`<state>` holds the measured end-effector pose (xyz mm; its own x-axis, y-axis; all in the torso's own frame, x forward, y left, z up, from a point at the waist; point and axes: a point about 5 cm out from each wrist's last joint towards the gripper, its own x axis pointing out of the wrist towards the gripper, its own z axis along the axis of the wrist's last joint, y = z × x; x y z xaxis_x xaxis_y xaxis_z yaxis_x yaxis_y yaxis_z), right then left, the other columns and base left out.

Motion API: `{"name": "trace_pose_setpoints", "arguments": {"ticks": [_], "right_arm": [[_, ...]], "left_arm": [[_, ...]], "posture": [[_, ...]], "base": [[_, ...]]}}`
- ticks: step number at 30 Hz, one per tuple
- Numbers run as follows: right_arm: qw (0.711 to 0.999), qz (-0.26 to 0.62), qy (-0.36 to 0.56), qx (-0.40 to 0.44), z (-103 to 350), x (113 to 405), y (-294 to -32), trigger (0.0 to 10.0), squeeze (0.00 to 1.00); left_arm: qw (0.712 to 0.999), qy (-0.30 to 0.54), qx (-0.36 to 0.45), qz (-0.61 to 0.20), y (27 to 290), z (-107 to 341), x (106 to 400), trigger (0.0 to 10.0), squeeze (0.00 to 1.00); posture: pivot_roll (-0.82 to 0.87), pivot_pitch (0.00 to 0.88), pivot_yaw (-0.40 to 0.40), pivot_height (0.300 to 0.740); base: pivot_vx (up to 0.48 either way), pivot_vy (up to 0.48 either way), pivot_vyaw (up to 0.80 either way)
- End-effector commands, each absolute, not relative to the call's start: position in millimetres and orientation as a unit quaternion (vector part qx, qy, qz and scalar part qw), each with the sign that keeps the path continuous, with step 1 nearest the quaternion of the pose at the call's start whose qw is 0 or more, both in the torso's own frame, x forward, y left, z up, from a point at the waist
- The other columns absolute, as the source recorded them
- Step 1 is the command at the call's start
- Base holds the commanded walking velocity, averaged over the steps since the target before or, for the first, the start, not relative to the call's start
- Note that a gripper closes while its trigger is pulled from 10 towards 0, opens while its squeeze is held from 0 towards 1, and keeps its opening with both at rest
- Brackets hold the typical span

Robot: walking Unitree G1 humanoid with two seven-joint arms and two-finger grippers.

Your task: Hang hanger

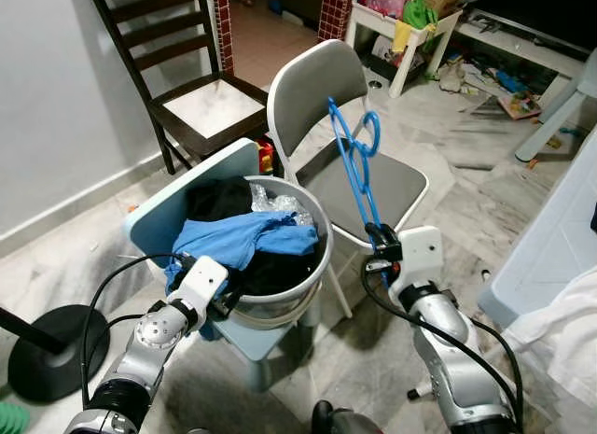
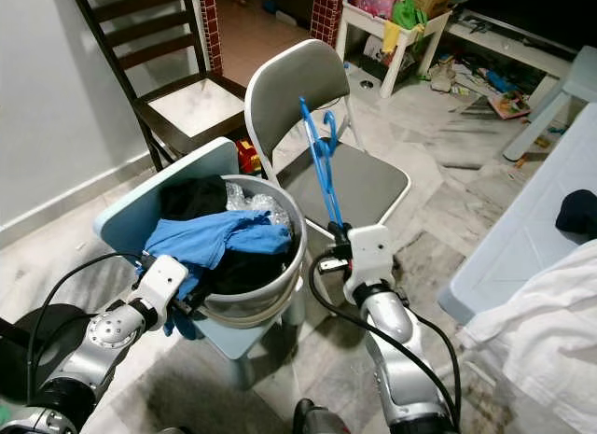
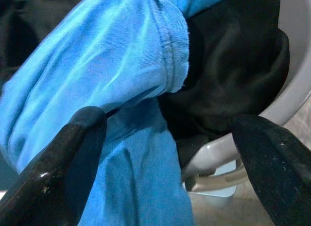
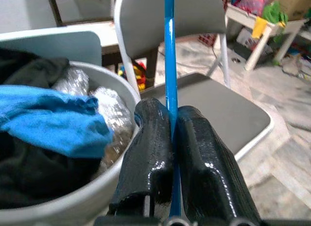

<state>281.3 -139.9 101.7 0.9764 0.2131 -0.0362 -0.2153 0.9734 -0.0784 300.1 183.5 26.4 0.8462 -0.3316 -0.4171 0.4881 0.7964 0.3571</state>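
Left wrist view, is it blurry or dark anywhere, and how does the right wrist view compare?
Left wrist view: the blue shirt is lit and fairly sharp, the near fingers soft, the black garment in shadow. Right wrist view: brighter, with glare on the fingers shut on the blue hanger; the background is slightly soft.

A: How were the arms built?

B: Two silver metal arms of rounded, ringed segments; each ended in a boxy white wrist block; the left silver arm [image 1: 154,336] carried a round disc at its joint; a black cable looped beside each arm.

A: And the grippers?

B: The left gripper [image 3: 165,153] had two thick, glossy black fingers, lightly scuffed; the right gripper [image 4: 171,138] had two bulging, shiny black fingers, with silver fittings at their base.
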Motion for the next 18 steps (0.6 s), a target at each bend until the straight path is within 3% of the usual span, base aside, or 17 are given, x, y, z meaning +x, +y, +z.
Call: {"name": "trace_pose_setpoints", "arguments": {"ticks": [1, 2, 15, 16, 17, 18], "right_arm": [[0.993, 0.104, 0.012, -0.045, 104.7, 278.4, -143.8, 10.0, 0.0], [0.994, 0.101, 0.013, -0.045, 104.6, 276.7, -144.8, 10.0, 0.0], [0.995, 0.09, 0.028, -0.037, 106.6, 264.8, -140.1, 10.0, 0.0], [0.995, 0.089, 0.029, -0.036, 106.6, 264.9, -140.2, 10.0, 0.0], [0.995, 0.088, 0.029, -0.035, 106.7, 264.9, -140.4, 10.0, 0.0], [0.995, 0.087, 0.03, -0.035, 106.9, 264.7, -140.8, 10.0, 0.0]], "left_arm": [[0.928, 0.165, 0.245, -0.228, 182.3, 28.9, 303.3, 10.0, 0.85], [0.925, 0.164, 0.259, -0.224, 183.9, 30.6, 306.3, 10.0, 0.0], [0.904, 0.159, 0.313, -0.245, 182.4, 34.0, 314.3, 9.7, 0.0], [0.901, 0.166, 0.315, -0.246, 183.2, 31.9, 313.2, 3.4, 0.0], [0.9, 0.17, 0.317, -0.247, 184.3, 30.6, 312.3, 0.0, 0.0], [0.898, 0.173, 0.319, -0.248, 185.2, 29.5, 311.6, 0.0, 0.0]], "posture": [[-0.24, 0.235, -0.077, 0.74], [-0.26, 0.235, -0.072, 0.74], [-0.27, 0.255, -0.043, 0.74], [-0.28, 0.258, -0.042, 0.74], [-0.28, 0.261, -0.04, 0.74], [-0.28, 0.262, -0.039, 0.74]], "base": [[0.0, 0.0, 0.0], [0.0, 0.0, 0.0], [0.0, 0.0, 0.0], [0.0, 0.0, 0.0], [0.0, 0.0, 0.0], [0.0, 0.0, 0.0]]}}
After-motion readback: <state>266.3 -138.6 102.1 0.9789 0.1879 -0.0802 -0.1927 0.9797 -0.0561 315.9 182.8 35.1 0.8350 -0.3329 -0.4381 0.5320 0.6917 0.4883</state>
